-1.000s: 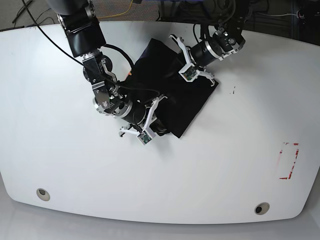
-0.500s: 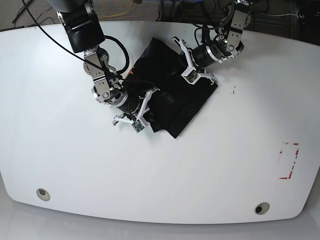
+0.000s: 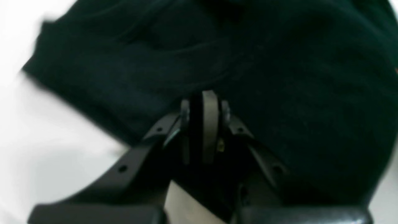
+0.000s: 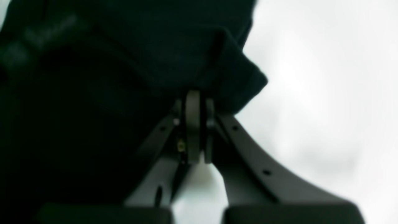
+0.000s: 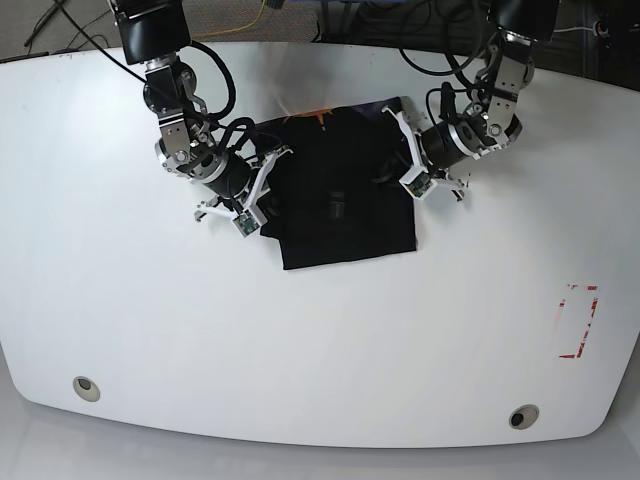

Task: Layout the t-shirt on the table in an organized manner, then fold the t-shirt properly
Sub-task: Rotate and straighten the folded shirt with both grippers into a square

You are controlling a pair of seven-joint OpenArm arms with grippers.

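Black t-shirt [image 5: 345, 215] folded on white table [image 5: 320, 350]

You have a glossy white desk [image 5: 150, 330] with two round holes near its front edge; a folded black t-shirt [image 5: 340, 215] lies on it, a red outline mark [image 5: 578, 320] well apart.

No legible text, label, brand or number appears anywhere; the only sign is a red rectangular outline [image 5: 578, 321] marked on the white tabletop [image 5: 150, 330], bearing no lettering.

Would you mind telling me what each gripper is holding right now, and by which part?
Both hold the t-shirt: the left gripper pinches its edge on one side, the right gripper a folded corner on the opposite side.
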